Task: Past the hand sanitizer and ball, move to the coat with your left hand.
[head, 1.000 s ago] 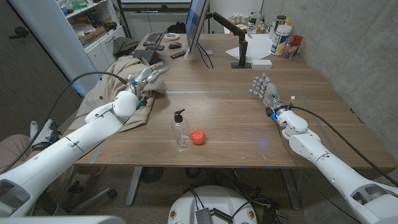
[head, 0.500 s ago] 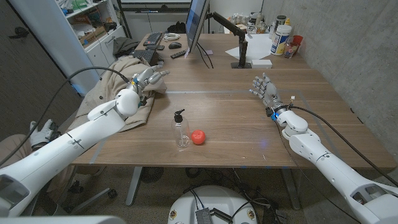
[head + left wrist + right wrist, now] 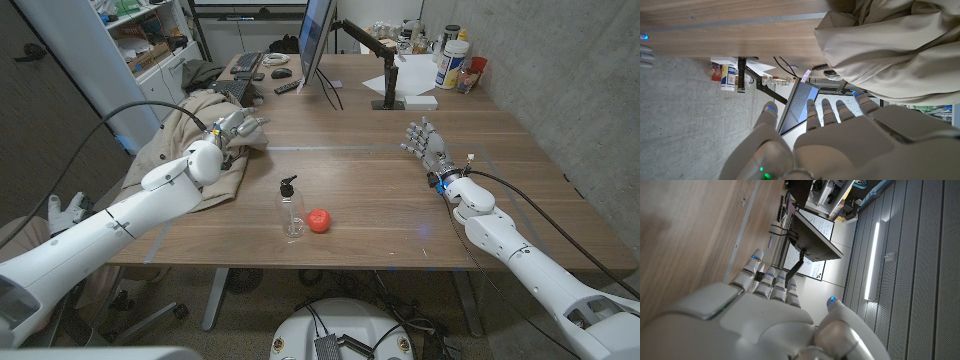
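A beige coat (image 3: 190, 130) lies crumpled over the table's left edge; its folds (image 3: 890, 45) show in the left wrist view. My left hand (image 3: 236, 126) hovers over the coat's right part, fingers spread, holding nothing; the same hand (image 3: 840, 135) shows from behind. A clear hand sanitizer bottle (image 3: 291, 210) with a black pump stands upright near the table's front middle. A red ball (image 3: 319, 220) lies just right of it. My right hand (image 3: 425, 143) hovers over the right side of the table, fingers apart and empty (image 3: 765, 305).
A monitor (image 3: 316, 40) on a stand, a keyboard (image 3: 243, 68) and a remote (image 3: 288, 87) sit at the back. A monitor arm base (image 3: 390, 95), papers and bottles (image 3: 452, 62) are at the back right. A concrete wall runs along the right.
My left hand has sunk slightly over the coat. The right hand, bottle and ball have not moved.
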